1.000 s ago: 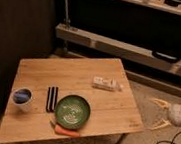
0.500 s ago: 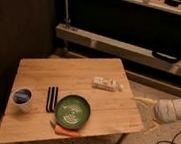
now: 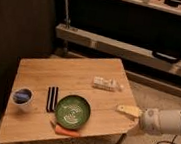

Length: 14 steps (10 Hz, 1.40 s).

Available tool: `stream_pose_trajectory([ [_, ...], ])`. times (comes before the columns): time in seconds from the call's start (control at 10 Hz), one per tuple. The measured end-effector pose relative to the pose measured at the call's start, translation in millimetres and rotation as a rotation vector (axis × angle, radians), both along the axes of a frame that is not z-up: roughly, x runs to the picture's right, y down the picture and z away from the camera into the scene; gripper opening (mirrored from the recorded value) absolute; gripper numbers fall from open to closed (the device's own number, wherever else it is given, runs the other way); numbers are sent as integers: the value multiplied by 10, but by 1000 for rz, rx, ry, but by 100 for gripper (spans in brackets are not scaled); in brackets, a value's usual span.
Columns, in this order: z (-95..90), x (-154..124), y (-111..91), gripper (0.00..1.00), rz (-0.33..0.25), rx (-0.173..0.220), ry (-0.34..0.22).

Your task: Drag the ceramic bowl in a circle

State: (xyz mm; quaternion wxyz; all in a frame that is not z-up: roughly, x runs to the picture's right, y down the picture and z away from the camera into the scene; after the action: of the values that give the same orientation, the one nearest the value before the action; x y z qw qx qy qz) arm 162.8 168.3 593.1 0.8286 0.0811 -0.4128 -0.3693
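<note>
One hand (image 3: pixel 122 110) (fingers apart), right of ceramic bowl (image 3: pixel 72 112)

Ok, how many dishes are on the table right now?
2: the green bowl near the front middle of the table, and the small cup by its left edge. The pincer is open, empty, over the right edge.

Glossy ceramic bowl (image 3: pixel 73 110) on matt wood table (image 3: pixel 74 71); pincer (image 3: pixel 128 110), perhaps plastic, over its right edge.

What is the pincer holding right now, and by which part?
Nothing. The pincer hangs empty over the right edge of the table, well apart from the ceramic bowl, which sits untouched near the front.
</note>
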Motion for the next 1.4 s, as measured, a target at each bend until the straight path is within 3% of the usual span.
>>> stream_pose_trajectory([
  [0.1, -10, -32, 0, 80, 1, 29, 3],
  [0.4, 11, -30, 1, 80, -7, 45, 14],
  [0.7, 183, -306, -113, 80, -154, 162, 44],
  [0.9, 389, -684, -187, 80, -277, 268, 42],
  [1.1, 635, -947, -205, 80, -382, 329, 36],
  [1.2, 746, -1057, -218, 80, -416, 315, 11],
  [1.4, 1096, -1234, -157, 80, -459, 202, -106],
])
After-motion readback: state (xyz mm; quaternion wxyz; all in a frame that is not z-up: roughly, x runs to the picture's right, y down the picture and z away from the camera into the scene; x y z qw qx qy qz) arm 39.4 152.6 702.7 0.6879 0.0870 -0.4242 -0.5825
